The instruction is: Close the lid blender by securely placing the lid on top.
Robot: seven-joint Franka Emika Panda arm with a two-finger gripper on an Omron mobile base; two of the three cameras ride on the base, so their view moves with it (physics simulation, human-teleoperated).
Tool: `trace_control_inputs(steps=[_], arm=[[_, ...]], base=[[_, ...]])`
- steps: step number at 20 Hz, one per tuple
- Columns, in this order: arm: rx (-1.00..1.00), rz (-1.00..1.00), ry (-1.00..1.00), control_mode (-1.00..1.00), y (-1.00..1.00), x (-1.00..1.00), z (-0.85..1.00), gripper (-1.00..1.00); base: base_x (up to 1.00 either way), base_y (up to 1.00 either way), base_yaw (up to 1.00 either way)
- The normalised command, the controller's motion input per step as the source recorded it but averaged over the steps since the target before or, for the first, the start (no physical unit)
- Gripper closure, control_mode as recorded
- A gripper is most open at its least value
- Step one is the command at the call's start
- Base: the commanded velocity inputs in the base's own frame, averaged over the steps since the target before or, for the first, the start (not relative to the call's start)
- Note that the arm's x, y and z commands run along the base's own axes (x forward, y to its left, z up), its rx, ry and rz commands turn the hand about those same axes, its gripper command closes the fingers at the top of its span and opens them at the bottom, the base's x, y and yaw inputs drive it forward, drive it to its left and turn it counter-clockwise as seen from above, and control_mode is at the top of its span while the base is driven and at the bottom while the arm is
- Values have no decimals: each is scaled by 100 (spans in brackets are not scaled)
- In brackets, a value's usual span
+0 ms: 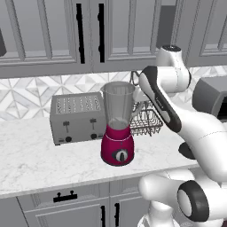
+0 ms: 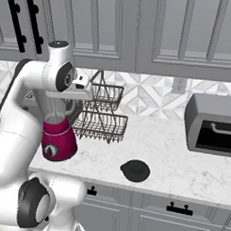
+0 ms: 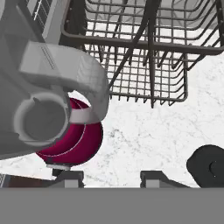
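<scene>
White marble counter (image 2: pixel 182 162) holds the blender (image 1: pixel 118 128) and lid (image 2: pixel 135 170) well apart; gripper (image 3: pixel 111 178) spread wide, empty.

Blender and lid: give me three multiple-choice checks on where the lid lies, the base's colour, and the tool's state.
1. Where is the lid?
A. On the jar's rim
B. Flat on the counter, to the right of the blender
C. In the wire rack

2. What colour is the blender's base?
A. Magenta-red
B. Silver
C. Black

3. What is the tool doing?
A. Shut on the lid
B. Shut on the jar's handle
C. Open and holding nothing

Answers:
1. B: the right base view shows the dark cap lying on the marble near the front edge, apart from the blender, and the jar's mouth is uncovered.
2. A: both base views show a rounded magenta-red base with a dark dial.
3. C: the hand view shows the two tips apart with bare counter between them.
</scene>
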Motion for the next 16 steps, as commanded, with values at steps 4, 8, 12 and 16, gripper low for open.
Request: trace_control_inputs(steps=[4,8,12,16], arm=[[0,0,0,-100,-13,1,0,-100],[-2,0,0,-100,-71,-20,-20,-100],[-14,0,1,-100,-84,-27,-56,-100],[0,0,7,-100,-100,-19,-87,-100]], base=[[0,0,0],[0,0,0],[0,0,0],[0,0,0]])
